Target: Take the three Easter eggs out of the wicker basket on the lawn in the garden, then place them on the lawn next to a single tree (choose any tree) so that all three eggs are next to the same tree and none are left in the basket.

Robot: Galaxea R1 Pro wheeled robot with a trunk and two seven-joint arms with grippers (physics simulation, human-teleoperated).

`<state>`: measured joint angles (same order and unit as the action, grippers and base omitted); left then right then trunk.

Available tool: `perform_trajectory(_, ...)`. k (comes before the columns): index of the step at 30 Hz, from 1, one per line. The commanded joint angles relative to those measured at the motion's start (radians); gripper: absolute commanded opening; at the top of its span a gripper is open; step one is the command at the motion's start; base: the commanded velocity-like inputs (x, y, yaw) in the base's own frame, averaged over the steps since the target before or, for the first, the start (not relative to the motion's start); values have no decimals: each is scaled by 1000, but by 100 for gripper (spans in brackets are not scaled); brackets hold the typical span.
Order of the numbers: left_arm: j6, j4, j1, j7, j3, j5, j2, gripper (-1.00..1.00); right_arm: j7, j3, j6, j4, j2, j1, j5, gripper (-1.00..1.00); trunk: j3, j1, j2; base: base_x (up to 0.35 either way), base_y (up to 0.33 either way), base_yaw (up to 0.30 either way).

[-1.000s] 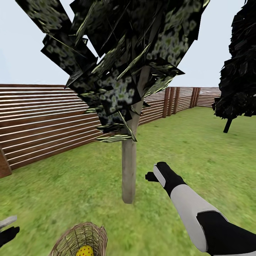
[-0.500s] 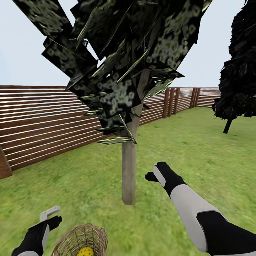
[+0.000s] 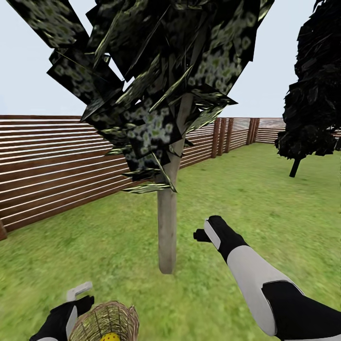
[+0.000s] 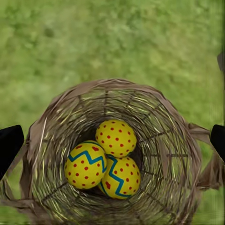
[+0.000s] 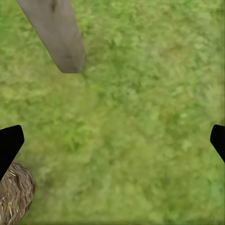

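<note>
The wicker basket (image 3: 106, 322) stands on the lawn (image 3: 246, 199) at the near edge of the head view, just in front of the tree (image 3: 166, 227). In the left wrist view the basket (image 4: 56, 122) holds three Easter eggs: one red-dotted (image 4: 116, 137) and two with blue zigzag bands (image 4: 86, 165) (image 4: 123, 178). My left gripper (image 4: 112, 140) hangs open directly above the basket mouth and shows at the rim (image 3: 80, 296). Open as well, my right gripper (image 3: 201, 234) hovers over bare grass right of the trunk (image 5: 58, 37), nothing between its fingers (image 5: 9, 145).
A brown slatted fence (image 3: 57, 161) runs behind the tree from the left to the far corner. An all-black tree (image 3: 312, 94) stands at the far right. Open grass spreads to the right of the trunk. The basket's edge (image 5: 14, 197) shows in the right wrist view.
My left arm has come up from the bottom left edge and moved right to the basket's rim. The view has shifted slightly, sliding the scene left. The right arm has not moved.
</note>
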<state>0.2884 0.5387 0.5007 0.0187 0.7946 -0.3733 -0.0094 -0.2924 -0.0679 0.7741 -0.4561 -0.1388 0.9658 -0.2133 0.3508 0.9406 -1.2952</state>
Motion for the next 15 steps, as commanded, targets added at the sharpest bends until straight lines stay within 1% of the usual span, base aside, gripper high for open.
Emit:
perform_trajectory(1, 6, -8, 1, 3, 5, -4, -1, 100, -8, -7, 3, -1, 1, 1, -11, 100, 1, 0, -1, 0, 0, -19)
perform_trajectory(5, 12, -39, 1, 6, 5, -4, -2, 100, -8, -7, 5, -1, 1, 1, -11, 100, 1, 0, -1, 7, 0, -10)
perform_trajectory(8, 8, -65, 1, 7, 5, -4, -3, 100, -8, -7, 6, -1, 1, 1, -10, 100, 1, 0, -1, 68, 0, -4)
perform_trajectory(10, 6, -89, 1, 7, 5, -5, -2, 100, -8, -8, 7, -1, 1, 1, -9, 100, 1, 0, -1, 115, 0, -2)
perform_trajectory(11, 4, -116, 1, 7, 5, -5, -1, 100, -8, -8, 8, -1, 1, 1, -8, 100, 1, 0, -1, 85, 0, -1)
perform_trajectory(15, 3, -155, 1, 7, 5, -4, 0, 100, -8, -8, 9, -1, 1, 1, -5, 100, 1, 0, -1, 50, 0, -1)
